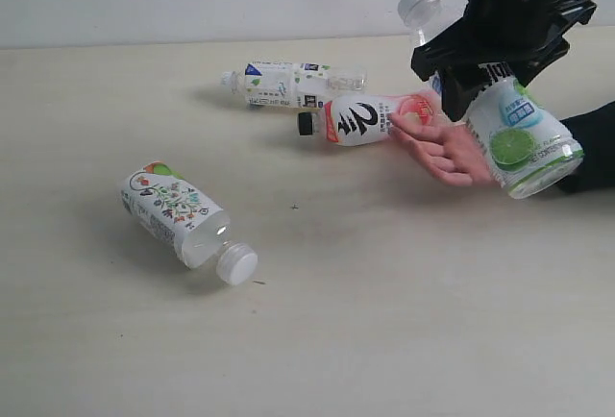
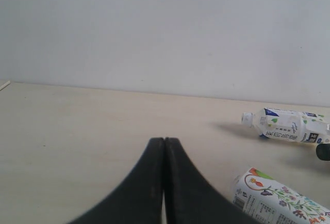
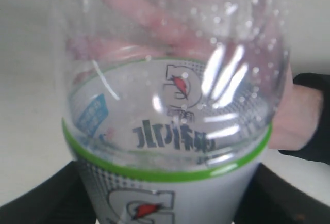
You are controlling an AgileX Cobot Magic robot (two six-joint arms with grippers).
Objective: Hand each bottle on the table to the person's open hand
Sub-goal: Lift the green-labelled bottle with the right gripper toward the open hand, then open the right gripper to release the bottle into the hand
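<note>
While the clear plastic lime-labelled bottle [image 1: 519,138] hangs tilted, clamped in the black right gripper [image 1: 480,76] just beside the person's bare open hand [image 1: 442,148], three labelled bottles [image 1: 370,117] lie on the pale beige table [image 1: 384,340] and the left gripper [image 2: 164,149] is pressed together.

table [image 1: 384,340]: matt, smooth, pale beige, few dark specks. lime bottle [image 1: 524,143]: clear glossy plastic, droplets on the wall, shiny printed label. floral bottle [image 1: 173,208]: same clear plastic, white plastic cap [image 1: 236,263]. right gripper [image 1: 485,81] and left gripper [image 2: 164,146]: black, matt, plastic-looking. sleeve [image 1: 596,138]: black cloth.
</note>
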